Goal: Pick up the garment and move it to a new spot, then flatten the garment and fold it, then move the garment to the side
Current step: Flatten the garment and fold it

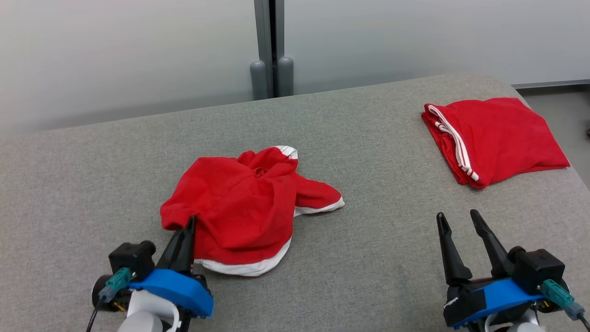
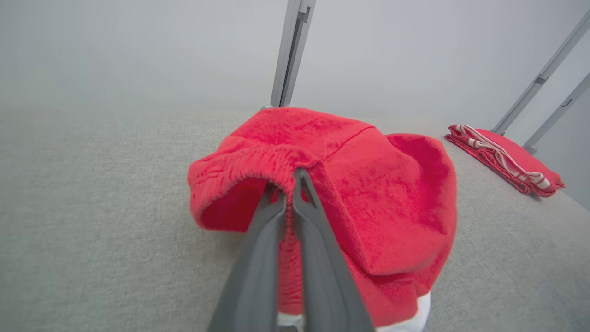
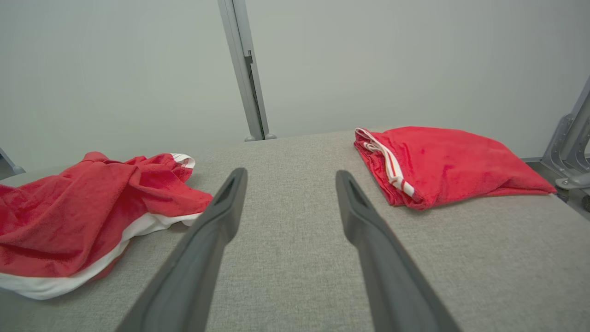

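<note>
Head view: crumpled red garment (image 1: 239, 207) is seen mid-counter (image 1: 368, 276), its near-left edge pinched by the left gripper (image 1: 191, 221), jaws closed on it; right gripper (image 1: 457, 215) is kept well apart, jaws open. Left wrist view: elastic waistband (image 2: 249, 161) is clamped. Right wrist view: folded red garment (image 3: 451, 161) is seen far right.

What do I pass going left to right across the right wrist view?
Crumpled garment → right gripper, open → folded garment. The post on the back wall overlaps the gripper's span, so it is left out.
</note>
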